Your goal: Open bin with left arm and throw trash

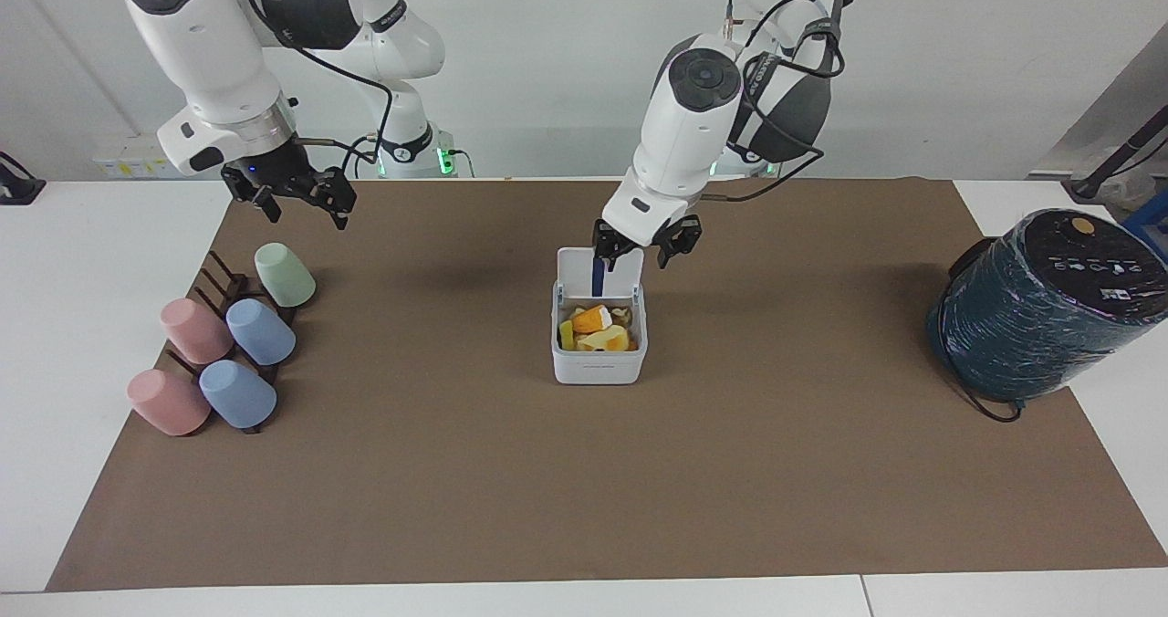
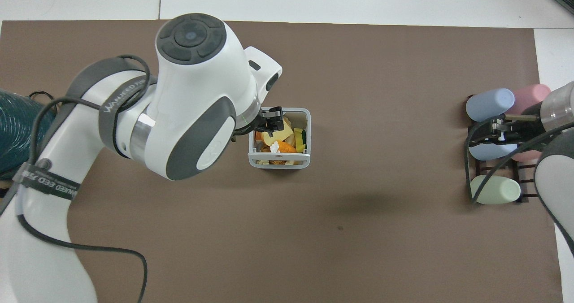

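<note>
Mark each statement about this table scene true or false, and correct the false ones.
1. The small white square bin has its hinged lid raised. True.
2. The bin is empty. False: orange and yellow food scraps lie in it.
3. The left gripper holds a scrap. False: it is open and empty above the bin.
4. The right gripper hangs above the pastel cups. True.
5. The dark teal wrapped cylinder stands beside the cups. False: it is at the left arm's end.

Robotics lab bench: white table (image 1: 109, 325) under brown mat (image 1: 584, 471), two white arms mounted beside it against plain wall; cabling and green status light near the arm bases.
</note>
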Available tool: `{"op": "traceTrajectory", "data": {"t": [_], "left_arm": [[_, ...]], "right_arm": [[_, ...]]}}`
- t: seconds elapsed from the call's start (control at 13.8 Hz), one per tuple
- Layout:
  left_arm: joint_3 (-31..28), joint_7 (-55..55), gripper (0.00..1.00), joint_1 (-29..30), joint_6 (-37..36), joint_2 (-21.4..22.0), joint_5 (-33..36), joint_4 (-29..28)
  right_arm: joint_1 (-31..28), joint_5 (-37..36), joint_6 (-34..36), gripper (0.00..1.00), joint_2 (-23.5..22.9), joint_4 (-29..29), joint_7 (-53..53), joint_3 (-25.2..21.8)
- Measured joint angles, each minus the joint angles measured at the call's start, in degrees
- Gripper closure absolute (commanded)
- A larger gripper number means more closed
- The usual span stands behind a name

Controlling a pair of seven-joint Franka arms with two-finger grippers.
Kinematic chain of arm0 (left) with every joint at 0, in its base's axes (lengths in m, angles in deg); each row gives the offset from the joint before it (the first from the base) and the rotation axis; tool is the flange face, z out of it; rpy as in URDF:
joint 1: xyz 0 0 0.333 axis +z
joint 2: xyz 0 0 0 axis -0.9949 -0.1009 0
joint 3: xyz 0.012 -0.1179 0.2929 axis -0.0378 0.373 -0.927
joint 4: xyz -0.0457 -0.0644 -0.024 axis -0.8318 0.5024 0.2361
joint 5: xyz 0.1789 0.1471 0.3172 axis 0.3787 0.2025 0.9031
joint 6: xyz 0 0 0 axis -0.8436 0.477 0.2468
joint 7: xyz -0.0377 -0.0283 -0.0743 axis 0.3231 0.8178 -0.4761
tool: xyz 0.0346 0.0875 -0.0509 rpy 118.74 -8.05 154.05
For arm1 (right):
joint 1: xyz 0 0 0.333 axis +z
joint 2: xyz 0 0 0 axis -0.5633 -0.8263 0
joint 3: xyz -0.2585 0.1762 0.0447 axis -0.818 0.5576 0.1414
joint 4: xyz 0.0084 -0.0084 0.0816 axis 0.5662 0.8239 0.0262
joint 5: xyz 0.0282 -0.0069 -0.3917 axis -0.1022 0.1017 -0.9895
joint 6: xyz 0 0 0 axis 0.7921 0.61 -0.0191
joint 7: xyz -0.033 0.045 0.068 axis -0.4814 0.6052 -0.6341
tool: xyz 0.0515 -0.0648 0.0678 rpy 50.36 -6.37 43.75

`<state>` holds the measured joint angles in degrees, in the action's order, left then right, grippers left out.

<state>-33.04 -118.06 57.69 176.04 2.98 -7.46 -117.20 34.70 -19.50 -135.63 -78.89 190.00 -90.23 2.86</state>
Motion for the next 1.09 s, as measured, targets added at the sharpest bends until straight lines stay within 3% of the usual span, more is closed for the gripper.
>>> {"op": "traceTrajectory", "data": {"t": [0.44,0.65,0.8,1.09], "left_arm": [[-0.2,7.0,0.27,9.5,-2.0,2.5,0.2,1.6],[-0.2,8.7,0.18,11.2,-2.3,4.6,1.0,1.6],[-0.3,13.0,0.00,13.5,-2.3,5.0,1.3,1.6],[-0.5,21.4,0.00,17.5,-2.2,5.0,6.0,1.6]], "right_arm": [[0.0,0.0,0.0,0.00,0.0,0.0,0.0,0.0],[0.1,0.0,-1.1,0.00,0.0,0.0,0.0,0.1],[0.1,0.0,-2.9,0.00,0.0,-0.2,0.0,0.2],[0.2,0.0,-3.2,0.00,0.0,-0.2,0.0,0.2]]}}
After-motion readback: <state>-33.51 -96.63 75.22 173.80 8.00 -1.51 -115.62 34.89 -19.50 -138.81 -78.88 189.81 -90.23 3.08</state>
